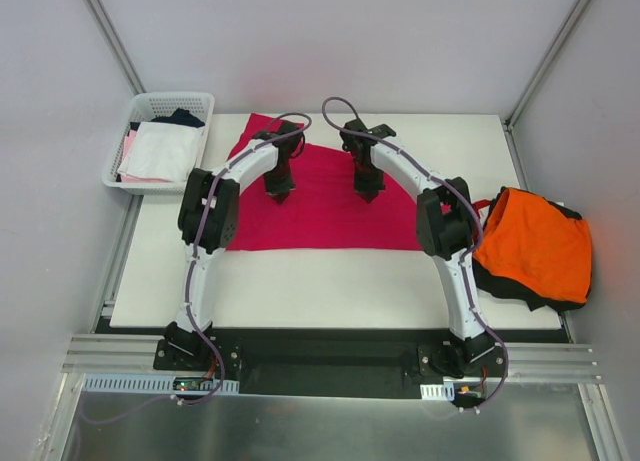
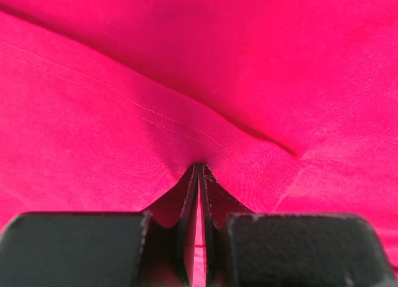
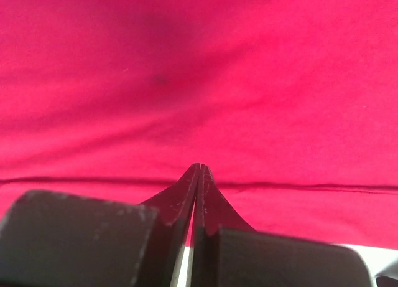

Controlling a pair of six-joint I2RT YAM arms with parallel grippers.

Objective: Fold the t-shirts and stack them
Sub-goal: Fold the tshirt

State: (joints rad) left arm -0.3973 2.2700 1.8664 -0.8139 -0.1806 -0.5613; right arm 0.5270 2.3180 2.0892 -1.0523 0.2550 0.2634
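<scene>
The crimson-magenta t-shirt (image 1: 320,221) lies spread flat on the white table (image 1: 330,281). My left gripper (image 1: 278,194) points down on its left half. In the left wrist view that gripper (image 2: 200,167) is shut, and the shirt (image 2: 249,63) puckers into creases at its tips. My right gripper (image 1: 368,194) stands on the shirt's right half. There it (image 3: 199,167) is shut with no cloth seen between the fingers, just over a hem line of the shirt (image 3: 217,69). An orange t-shirt (image 1: 535,243) lies crumpled on a black one (image 1: 508,287) at the table's right edge.
A white mesh basket (image 1: 175,98) holding white and pink garments (image 1: 160,151) stands on the table's back left corner. Grey walls close in on both sides. A bare strip of table runs along the front of the crimson shirt.
</scene>
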